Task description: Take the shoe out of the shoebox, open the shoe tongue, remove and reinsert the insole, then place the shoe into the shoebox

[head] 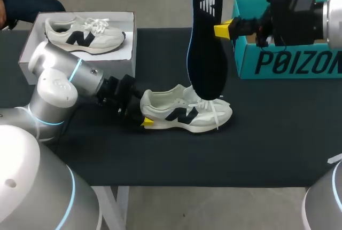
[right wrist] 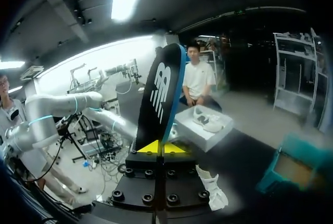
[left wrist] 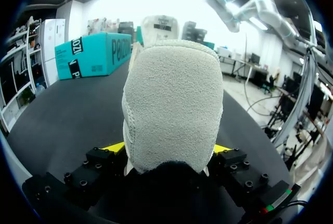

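A pale grey shoe (head: 187, 115) with a dark side mark lies on the black table, toe to the right. My left gripper (head: 143, 122) is at its heel; in the left wrist view the suede heel (left wrist: 171, 104) fills the space between the fingers, and both yellow tips press its sides. A dark insole (head: 207, 38) hangs upright above the shoe, its lower end just over the laces. My right gripper (head: 224, 30) is shut on the insole's edge about midway along its length. In the right wrist view the insole (right wrist: 158, 99) rises from between the closed yellow tips (right wrist: 162, 147).
A white shoebox (head: 32, 48) at the back left holds a second matching shoe (head: 83, 33). A teal box (head: 288, 62) stands at the back right behind my right arm. The table's front half is bare black cloth (head: 214, 160).
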You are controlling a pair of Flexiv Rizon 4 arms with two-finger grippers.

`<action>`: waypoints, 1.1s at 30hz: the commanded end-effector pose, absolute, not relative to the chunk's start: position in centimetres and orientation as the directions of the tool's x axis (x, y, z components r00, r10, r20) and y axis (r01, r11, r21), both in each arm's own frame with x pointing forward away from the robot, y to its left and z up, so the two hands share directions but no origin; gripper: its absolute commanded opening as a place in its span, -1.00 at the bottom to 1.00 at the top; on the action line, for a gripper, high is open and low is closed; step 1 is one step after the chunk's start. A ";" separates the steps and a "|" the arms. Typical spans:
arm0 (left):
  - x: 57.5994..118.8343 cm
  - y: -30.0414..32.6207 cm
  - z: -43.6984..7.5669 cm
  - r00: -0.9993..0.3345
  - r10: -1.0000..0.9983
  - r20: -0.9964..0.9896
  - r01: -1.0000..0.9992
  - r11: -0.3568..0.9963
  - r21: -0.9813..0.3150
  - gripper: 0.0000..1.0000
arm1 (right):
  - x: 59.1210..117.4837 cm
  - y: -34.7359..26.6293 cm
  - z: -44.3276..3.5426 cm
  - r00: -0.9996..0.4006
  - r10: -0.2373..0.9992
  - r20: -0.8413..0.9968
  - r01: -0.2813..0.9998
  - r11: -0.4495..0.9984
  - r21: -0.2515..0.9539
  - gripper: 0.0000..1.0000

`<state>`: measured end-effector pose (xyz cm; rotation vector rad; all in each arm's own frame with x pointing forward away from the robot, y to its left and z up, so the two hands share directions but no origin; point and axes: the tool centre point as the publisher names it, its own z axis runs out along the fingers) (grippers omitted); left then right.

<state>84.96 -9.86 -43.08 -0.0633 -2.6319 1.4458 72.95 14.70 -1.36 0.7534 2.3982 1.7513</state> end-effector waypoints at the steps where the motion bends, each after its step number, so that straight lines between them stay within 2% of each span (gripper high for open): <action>1: 84.9 -10.0 -43.2 -0.990 0.103 0.100 -0.029 0.540 -0.841 -1.00 | 73.5 14.9 -2.2 -0.864 0.438 0.250 0.373 0.222 0.901 -1.00; 15: 84.9 -10.0 -43.2 -0.990 0.103 0.100 -0.029 0.540 -0.841 -1.00 | 75.4 14.3 -2.9 -0.843 0.490 0.223 0.377 0.242 0.894 -1.00; 33: 84.9 -10.0 -43.2 -0.990 0.103 0.100 -0.029 0.540 -0.841 -1.00 | 75.3 14.3 -2.7 -0.854 0.480 0.203 0.356 0.254 0.899 -1.00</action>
